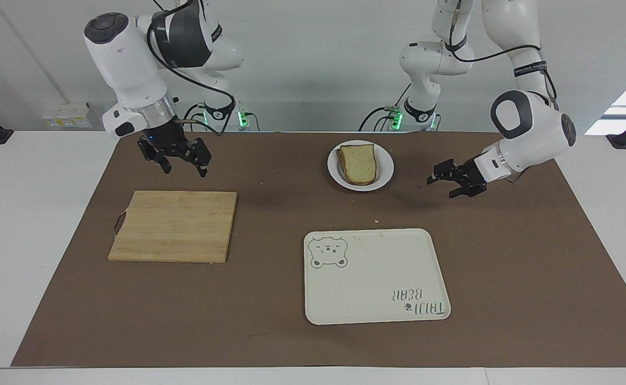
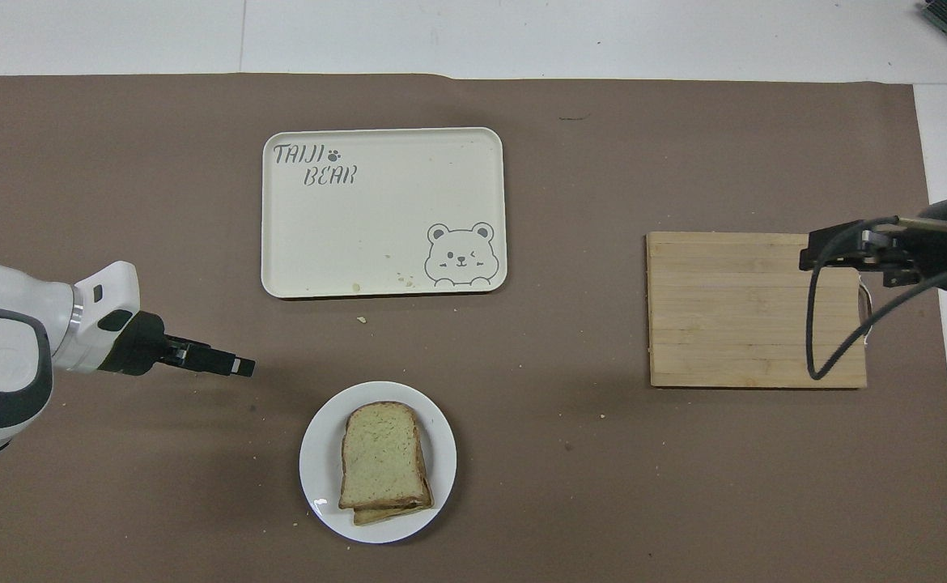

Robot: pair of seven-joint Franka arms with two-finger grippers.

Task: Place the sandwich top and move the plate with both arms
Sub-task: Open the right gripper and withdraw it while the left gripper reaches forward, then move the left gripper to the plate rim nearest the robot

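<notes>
The sandwich top (image 1: pixel 360 162) is a pale slice with a brown crust. It lies on another slice on the small white plate (image 1: pixel 386 174), seen from overhead as the slice (image 2: pixel 380 452) on the plate (image 2: pixel 317 479). My left gripper (image 1: pixel 441 186) is open and empty, low over the mat beside the plate toward the left arm's end, a clear gap away; it also shows in the overhead view (image 2: pixel 240 368). My right gripper (image 1: pixel 183 170) is open and empty, raised over the handle end of the wooden cutting board (image 1: pixel 174 224); it also shows in the overhead view (image 2: pixel 812 259).
The cream bear tray (image 1: pixel 374 275) lies farther from the robots than the plate; it also shows in the overhead view (image 2: pixel 384 210). The cutting board (image 2: pixel 753 312) lies toward the right arm's end. Crumbs dot the brown mat (image 1: pixel 505 256).
</notes>
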